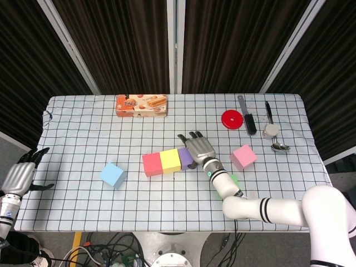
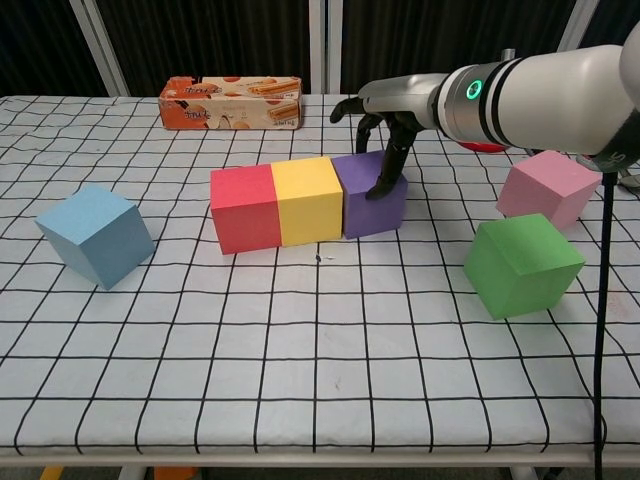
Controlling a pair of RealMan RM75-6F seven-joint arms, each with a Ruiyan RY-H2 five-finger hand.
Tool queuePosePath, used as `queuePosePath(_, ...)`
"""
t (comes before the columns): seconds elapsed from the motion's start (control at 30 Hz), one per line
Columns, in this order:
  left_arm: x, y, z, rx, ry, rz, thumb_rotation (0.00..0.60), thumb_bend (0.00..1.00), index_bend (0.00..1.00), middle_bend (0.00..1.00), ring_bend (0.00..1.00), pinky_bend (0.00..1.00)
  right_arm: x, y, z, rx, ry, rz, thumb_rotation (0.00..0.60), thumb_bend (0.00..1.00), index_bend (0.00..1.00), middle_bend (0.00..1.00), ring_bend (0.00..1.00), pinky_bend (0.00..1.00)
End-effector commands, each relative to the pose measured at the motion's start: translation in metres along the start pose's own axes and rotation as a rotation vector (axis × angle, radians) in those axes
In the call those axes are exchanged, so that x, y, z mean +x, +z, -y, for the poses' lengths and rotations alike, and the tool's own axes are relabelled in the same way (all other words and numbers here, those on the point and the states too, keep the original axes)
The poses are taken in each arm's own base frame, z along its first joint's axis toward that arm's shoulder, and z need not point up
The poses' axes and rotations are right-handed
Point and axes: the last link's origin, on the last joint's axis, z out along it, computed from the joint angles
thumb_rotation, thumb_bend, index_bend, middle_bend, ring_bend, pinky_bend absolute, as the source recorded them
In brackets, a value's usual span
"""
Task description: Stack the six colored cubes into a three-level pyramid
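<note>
your right hand (image 2: 385, 125) rests spread fingers (image 2: 383, 178) on the purple cube (image 2: 372, 195), gripping nothing. it touches the yellow cube (image 2: 310, 200) at its 9 o'clock. probably light foam; grip opposite flat faces.

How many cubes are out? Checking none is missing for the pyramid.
6: red cube, yellow cube and purple cube in a row; blue cube left; green cube and pink cube right.
</note>
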Motion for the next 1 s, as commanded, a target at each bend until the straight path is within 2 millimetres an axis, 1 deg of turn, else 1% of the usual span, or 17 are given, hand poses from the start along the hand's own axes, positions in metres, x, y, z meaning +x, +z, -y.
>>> queuePosePath(0.03, 0.000, 0.000, 0.000, 0.001, -0.001, 0.002, 0.600, 0.00, 0.07, 0.13, 0.03, 0.12, 0.000, 0.000, 0.000, 0.002, 0.002, 0.001, 0.600, 0.10, 0.00, 0.25, 0.00, 0.00)
queuePosePath(0.33, 0.000, 0.000, -0.001, -0.003, -0.003, -0.003, 0.600, 0.00, 0.07, 0.13, 0.03, 0.12, 0.005, -0.004, -0.002, 0.009, 0.011, -0.008, 0.600, 0.10, 0.00, 0.18, 0.00, 0.00)
queuePosePath(0.43, 0.003, 0.001, -0.003, -0.016, -0.009, -0.021, 0.600, 0.00, 0.07, 0.13, 0.03, 0.12, 0.013, -0.010, -0.004, 0.018, 0.035, -0.024, 0.600, 0.10, 0.00, 0.15, 0.00, 0.00)
queuePosePath(0.5, 0.005, 0.001, -0.006, -0.033, -0.005, -0.035, 0.600, 0.00, 0.07, 0.13, 0.03, 0.12, 0.024, -0.018, -0.011, 0.019, 0.049, -0.051, 0.600, 0.10, 0.00, 0.14, 0.00, 0.00)
queuePosePath(0.57, 0.006, 0.002, -0.011, -0.056, -0.003, -0.041, 0.600, 0.00, 0.07, 0.13, 0.03, 0.12, 0.035, -0.026, -0.020, 0.011, 0.057, -0.084, 0.600, 0.10, 0.00, 0.13, 0.00, 0.00)
queuePosePath(0.67, 0.006, 0.007, -0.024, -0.121, -0.008, -0.044, 0.600, 0.00, 0.07, 0.14, 0.03, 0.12, 0.057, -0.043, -0.042, -0.014, 0.073, -0.159, 0.600, 0.09, 0.00, 0.12, 0.00, 0.00)
queuePosePath(0.77, 0.002, 0.011, -0.039, -0.192, -0.002, -0.025, 0.600, 0.00, 0.07, 0.15, 0.03, 0.13, 0.071, -0.059, -0.063, -0.038, 0.085, -0.211, 0.600, 0.08, 0.00, 0.11, 0.00, 0.00)
queuePosePath(0.87, -0.003, 0.016, -0.052, -0.255, 0.017, -0.005, 0.600, 0.00, 0.07, 0.16, 0.03, 0.16, 0.076, -0.074, -0.084, -0.066, 0.097, -0.242, 0.600, 0.08, 0.00, 0.11, 0.00, 0.00)
queuePosePath(1.0, -0.007, 0.025, -0.069, -0.319, 0.054, 0.014, 0.600, 0.00, 0.07, 0.16, 0.03, 0.18, 0.078, -0.090, -0.106, -0.091, 0.123, -0.261, 0.600, 0.08, 0.00, 0.10, 0.00, 0.00)
